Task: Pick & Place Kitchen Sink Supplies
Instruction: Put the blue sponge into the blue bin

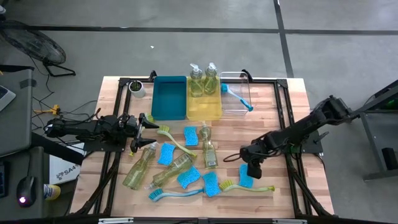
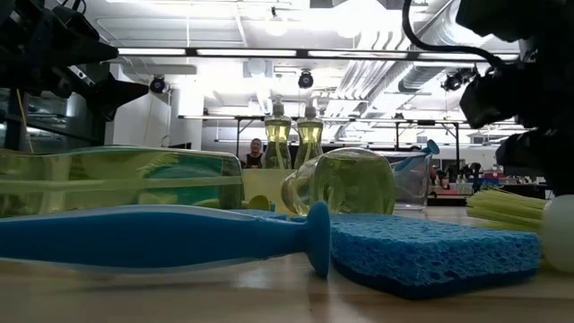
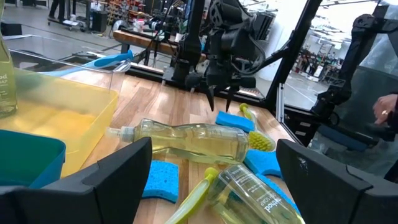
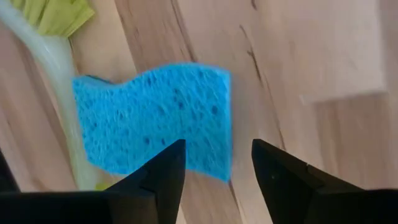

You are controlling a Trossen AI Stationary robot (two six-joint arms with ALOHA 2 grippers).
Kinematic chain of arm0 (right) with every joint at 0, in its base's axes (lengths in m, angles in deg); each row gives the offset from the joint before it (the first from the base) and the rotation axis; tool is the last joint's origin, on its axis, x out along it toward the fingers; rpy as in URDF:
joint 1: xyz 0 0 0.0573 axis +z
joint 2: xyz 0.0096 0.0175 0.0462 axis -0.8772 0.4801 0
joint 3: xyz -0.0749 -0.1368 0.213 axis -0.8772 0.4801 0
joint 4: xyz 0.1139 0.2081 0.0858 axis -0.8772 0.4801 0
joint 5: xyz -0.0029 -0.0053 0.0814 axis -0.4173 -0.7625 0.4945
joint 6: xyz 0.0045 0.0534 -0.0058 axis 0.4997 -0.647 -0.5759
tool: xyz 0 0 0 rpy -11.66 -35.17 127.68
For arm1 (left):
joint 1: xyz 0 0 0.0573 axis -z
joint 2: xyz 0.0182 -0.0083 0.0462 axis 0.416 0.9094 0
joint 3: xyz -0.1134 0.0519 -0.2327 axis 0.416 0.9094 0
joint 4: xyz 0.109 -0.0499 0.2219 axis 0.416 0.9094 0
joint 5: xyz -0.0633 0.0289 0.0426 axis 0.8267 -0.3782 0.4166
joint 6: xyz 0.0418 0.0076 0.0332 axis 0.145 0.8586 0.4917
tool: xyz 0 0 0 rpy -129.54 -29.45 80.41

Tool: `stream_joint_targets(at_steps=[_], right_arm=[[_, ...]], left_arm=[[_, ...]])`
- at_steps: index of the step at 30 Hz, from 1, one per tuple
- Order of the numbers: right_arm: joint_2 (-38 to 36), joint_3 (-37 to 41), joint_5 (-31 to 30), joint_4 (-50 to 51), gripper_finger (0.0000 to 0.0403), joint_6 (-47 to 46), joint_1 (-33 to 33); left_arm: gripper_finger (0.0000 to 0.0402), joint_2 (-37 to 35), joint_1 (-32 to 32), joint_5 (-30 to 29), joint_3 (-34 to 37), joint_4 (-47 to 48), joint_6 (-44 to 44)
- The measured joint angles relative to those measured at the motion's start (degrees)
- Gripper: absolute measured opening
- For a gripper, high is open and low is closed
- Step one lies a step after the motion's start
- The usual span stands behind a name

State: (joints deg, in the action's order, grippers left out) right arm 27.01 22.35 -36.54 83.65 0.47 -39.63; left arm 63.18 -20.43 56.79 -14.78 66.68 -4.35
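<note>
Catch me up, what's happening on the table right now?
The right gripper hangs directly above a blue sponge at the table's front right, fingers apart on either side, not yet gripping it. The left gripper waits open at the left. Two soap bottles already stand in the yellow bin and a blue brush lies in the clear bin; other bottles, sponges and brushes are scattered on the wood.

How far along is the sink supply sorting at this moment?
Done: two soap bottles stand in the yellow bin, and one blue brush lies in the clear bin. In hand: the right pincer is over a sponge, not gripping it. Left: bottles, sponges and brushes on the table; left pincer waits open.
</note>
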Motion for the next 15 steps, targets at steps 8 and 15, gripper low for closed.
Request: stream_joint_targets(at_steps=[8, 15], right_arm=[[4.70, -0.14, 0.13, -4.77, 0.0167, 0.07, 0.63], [5.99, -0.27, -0.88, -4.55, 0.0131, -1.35, 0.61]], left_arm=[[0.0340, 0.01, -0.01, 0.02, 0.00, 0.00, 0.00], [0.0340, 0.00, 0.01, 0.02, 0.00, 0.00, 0.00]])
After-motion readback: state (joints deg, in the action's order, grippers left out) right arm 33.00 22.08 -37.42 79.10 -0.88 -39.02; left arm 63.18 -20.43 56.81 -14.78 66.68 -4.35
